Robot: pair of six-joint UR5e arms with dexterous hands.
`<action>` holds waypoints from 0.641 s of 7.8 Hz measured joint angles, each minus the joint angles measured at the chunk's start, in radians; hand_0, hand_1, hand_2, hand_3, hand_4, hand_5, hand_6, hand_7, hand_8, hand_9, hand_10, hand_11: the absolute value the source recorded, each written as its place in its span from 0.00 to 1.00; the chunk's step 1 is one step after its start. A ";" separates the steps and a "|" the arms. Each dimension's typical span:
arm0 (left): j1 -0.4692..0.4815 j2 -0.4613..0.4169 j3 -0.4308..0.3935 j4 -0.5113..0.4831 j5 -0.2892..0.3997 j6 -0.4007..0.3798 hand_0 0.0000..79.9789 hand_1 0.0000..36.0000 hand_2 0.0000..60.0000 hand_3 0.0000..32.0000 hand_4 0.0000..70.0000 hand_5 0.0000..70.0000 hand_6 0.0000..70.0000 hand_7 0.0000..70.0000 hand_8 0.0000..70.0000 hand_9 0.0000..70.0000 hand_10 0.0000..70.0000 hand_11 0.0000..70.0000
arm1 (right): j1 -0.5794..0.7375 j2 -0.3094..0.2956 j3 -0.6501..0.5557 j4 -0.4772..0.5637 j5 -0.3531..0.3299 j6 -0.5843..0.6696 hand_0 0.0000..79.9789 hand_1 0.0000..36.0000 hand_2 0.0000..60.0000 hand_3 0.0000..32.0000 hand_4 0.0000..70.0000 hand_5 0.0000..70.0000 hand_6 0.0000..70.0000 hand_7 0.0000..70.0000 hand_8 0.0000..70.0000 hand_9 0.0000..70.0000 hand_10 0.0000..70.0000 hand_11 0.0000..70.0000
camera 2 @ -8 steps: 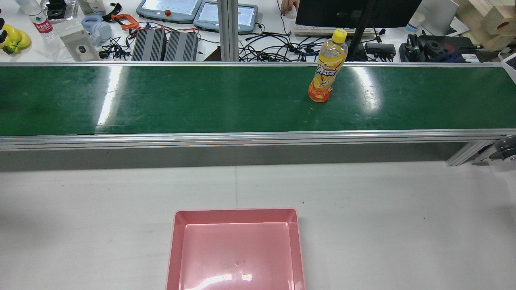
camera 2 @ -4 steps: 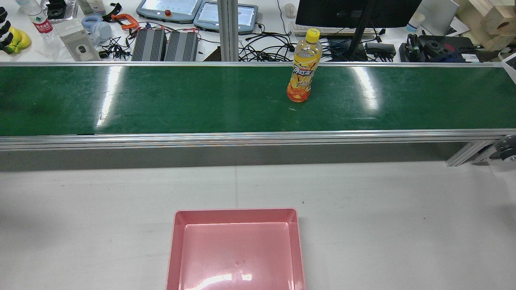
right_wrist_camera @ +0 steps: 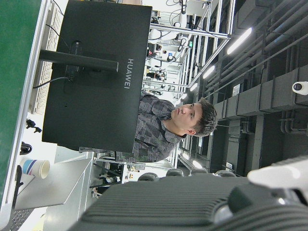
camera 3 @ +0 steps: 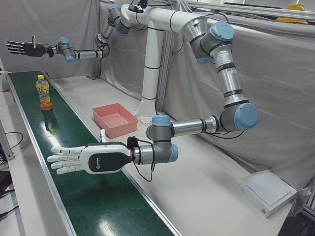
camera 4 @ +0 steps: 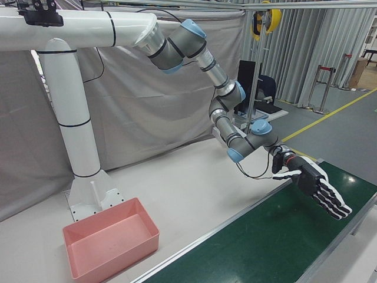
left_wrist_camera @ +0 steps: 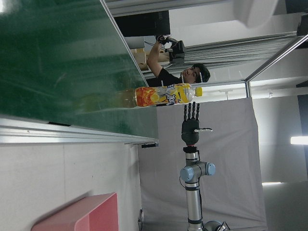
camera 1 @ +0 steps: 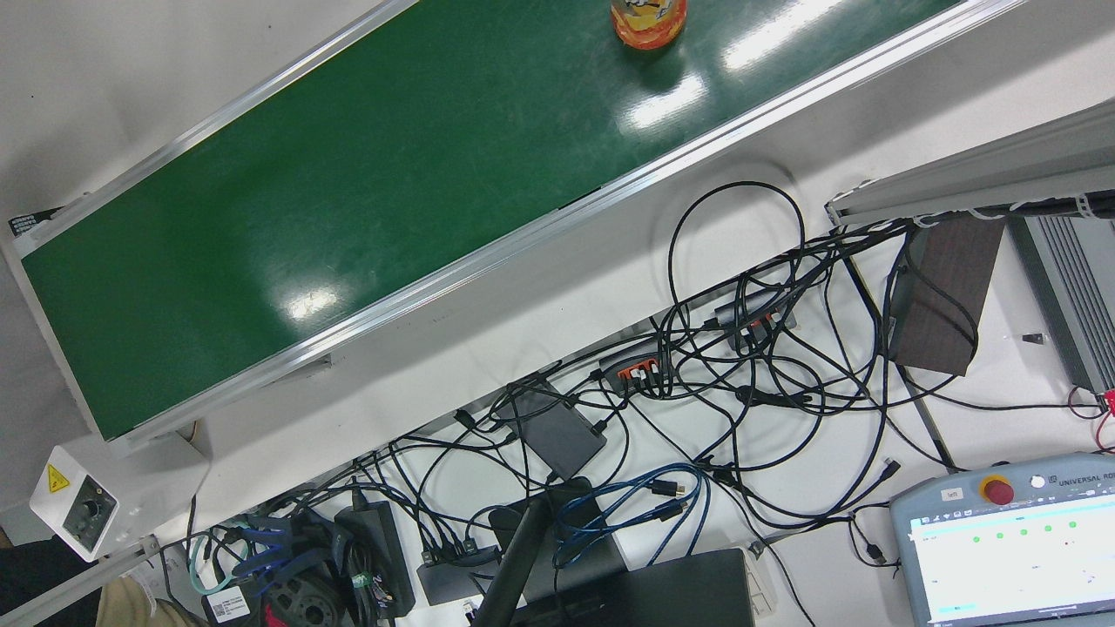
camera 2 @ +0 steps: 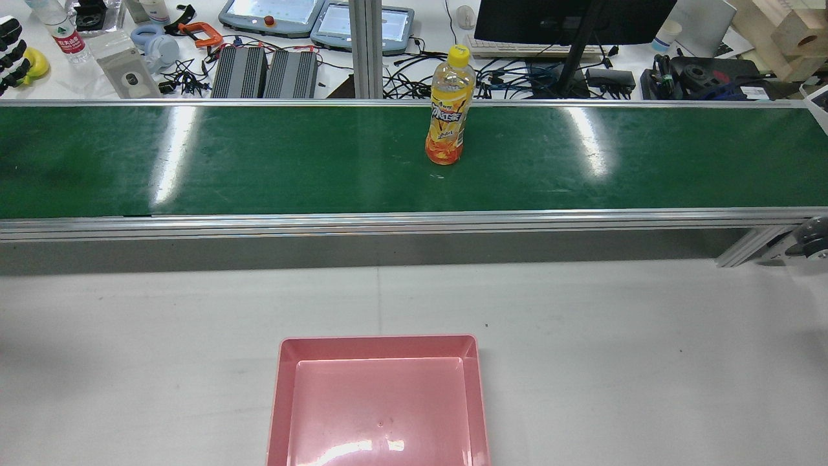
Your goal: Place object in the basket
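Note:
An orange drink bottle [camera 2: 446, 120] with a yellow cap stands upright on the green conveyor belt [camera 2: 291, 162], near its middle. It also shows as the bottle [camera 3: 44, 93], bottle [left_wrist_camera: 166, 95] and bottle base [camera 1: 649, 22]. The pink basket [camera 2: 378, 341] sits on the white table in front of the belt and holds nothing. My left hand [camera 3: 88, 158] hovers flat and open over one end of the belt, far from the bottle; only its fingertips [camera 2: 11, 48] reach the rear view. My right hand [camera 3: 22, 47] is open above the other end, also seen as the right hand [camera 4: 318, 186].
Beyond the belt lies an operators' table [camera 2: 420, 39] with teach pendants [camera 2: 272, 13], tangled cables, a monitor [camera 2: 569, 16] and a water bottle [camera 2: 65, 32]. A person [right_wrist_camera: 163, 127] sits behind the monitor. The belt's aluminium rail [camera 2: 414, 223] stands between belt and table.
The bottle has travelled left along the belt, from right of centre to about the middle. My left hand's fingertips now show more at the rear view's left edge. A person's hand at the mouse has gone.

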 measured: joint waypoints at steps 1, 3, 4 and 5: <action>0.000 -0.004 0.009 0.000 0.000 0.001 0.81 0.36 0.00 0.00 0.00 0.20 0.00 0.00 0.00 0.00 0.00 0.00 | 0.000 0.000 0.000 0.000 0.000 0.000 0.00 0.00 0.00 0.00 0.00 0.00 0.00 0.00 0.00 0.00 0.00 0.00; 0.000 -0.015 0.037 -0.008 -0.001 0.002 0.81 0.36 0.00 0.00 0.00 0.17 0.00 0.00 0.00 0.00 0.00 0.00 | 0.000 0.000 -0.001 0.000 0.000 0.000 0.00 0.00 0.00 0.00 0.00 0.00 0.00 0.00 0.00 0.00 0.00 0.00; 0.000 -0.017 0.044 -0.010 -0.001 0.003 0.81 0.36 0.00 0.00 0.00 0.19 0.00 0.00 0.00 0.00 0.00 0.00 | 0.000 0.000 -0.001 0.000 0.000 -0.001 0.00 0.00 0.00 0.00 0.00 0.00 0.00 0.00 0.00 0.00 0.00 0.00; 0.001 -0.023 0.047 -0.010 0.000 0.004 0.81 0.36 0.00 0.00 0.00 0.19 0.00 0.00 0.00 0.00 0.00 0.00 | 0.000 0.000 -0.001 0.000 0.000 -0.001 0.00 0.00 0.00 0.00 0.00 0.00 0.00 0.00 0.00 0.00 0.00 0.00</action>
